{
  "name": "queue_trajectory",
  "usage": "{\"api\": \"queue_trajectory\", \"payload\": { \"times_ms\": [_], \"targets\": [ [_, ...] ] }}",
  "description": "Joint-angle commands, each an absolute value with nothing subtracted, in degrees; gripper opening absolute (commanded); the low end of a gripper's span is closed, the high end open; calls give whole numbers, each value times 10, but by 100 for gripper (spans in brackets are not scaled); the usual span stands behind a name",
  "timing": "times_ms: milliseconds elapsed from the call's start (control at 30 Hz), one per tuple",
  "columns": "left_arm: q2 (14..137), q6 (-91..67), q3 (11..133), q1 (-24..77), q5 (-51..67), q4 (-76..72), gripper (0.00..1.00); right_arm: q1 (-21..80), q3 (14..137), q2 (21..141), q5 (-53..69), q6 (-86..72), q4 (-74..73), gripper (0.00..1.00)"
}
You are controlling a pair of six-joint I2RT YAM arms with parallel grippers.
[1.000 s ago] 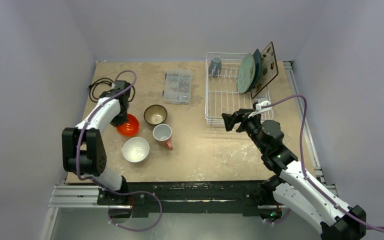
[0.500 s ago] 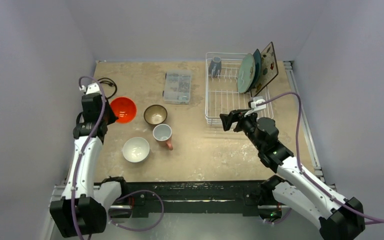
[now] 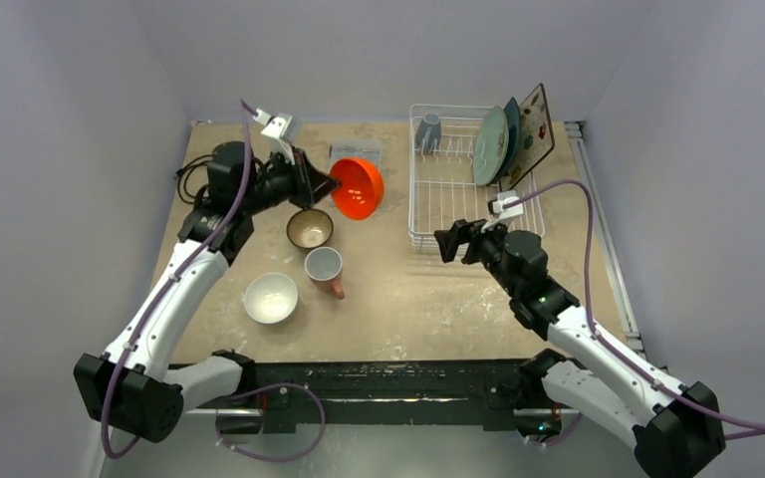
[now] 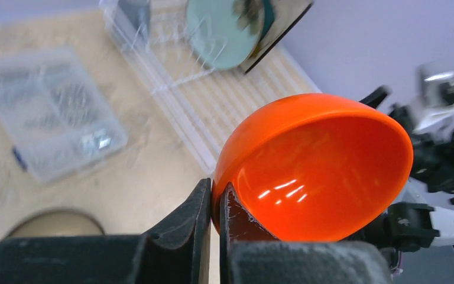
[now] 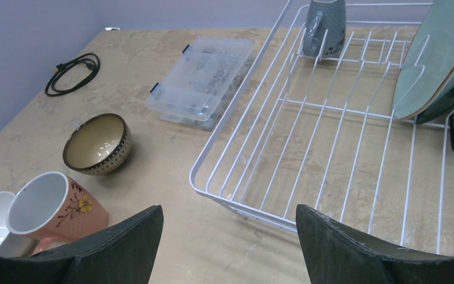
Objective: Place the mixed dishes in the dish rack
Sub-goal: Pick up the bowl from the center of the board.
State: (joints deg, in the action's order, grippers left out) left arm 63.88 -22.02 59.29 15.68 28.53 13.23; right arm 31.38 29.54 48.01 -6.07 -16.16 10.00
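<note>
Orange bowl [image 3: 358, 188]: tilted on edge in the air above the desk [image 3: 408, 299], just left of the dish rack [image 3: 411, 179], not yet inside.
Left claw [image 3: 321, 183]: pinched tight on the bowl's rim.
Right claw [image 3: 455, 242]: spread wide, holding nothing, near the rack's front corner.
Risk: the thin rim pinch could let the bowl pivot or slip; it might clip the rack's wire edge or fall toward the brown bowl [image 3: 310, 228] nearby.

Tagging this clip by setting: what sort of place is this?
Probably a robotics lab cell, not a kitchen: bare grey walls around a scuffed table, dish rack staged on it.
</note>
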Motion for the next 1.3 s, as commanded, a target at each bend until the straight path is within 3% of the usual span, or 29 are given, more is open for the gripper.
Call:
{"api": "queue_trajectory", "payload": {
  "times_ms": [0, 200, 400, 767, 967, 1267],
  "targets": [
    [652, -226, 718, 182, 349, 49, 0, 313, 322, 485, -38, -192, 78, 83],
    [611, -185, 578, 184, 294, -31, 0, 313, 294, 471, 20, -235, 100, 86],
    [580, -108, 591, 243, 246, 49, 0, 313, 284, 543, 133, -296, 224, 99],
    [564, -79, 590, 279, 153, 72, 0, 352, 348, 669, 232, -378, 381, 99],
    [554, -82, 586, 279, 161, 67, 0, 384, 324, 684, 305, -387, 516, 98],
    [593, -124, 594, 280, 276, 46, 0, 405, 328, 605, 263, -328, 497, 96]
  ]
}}
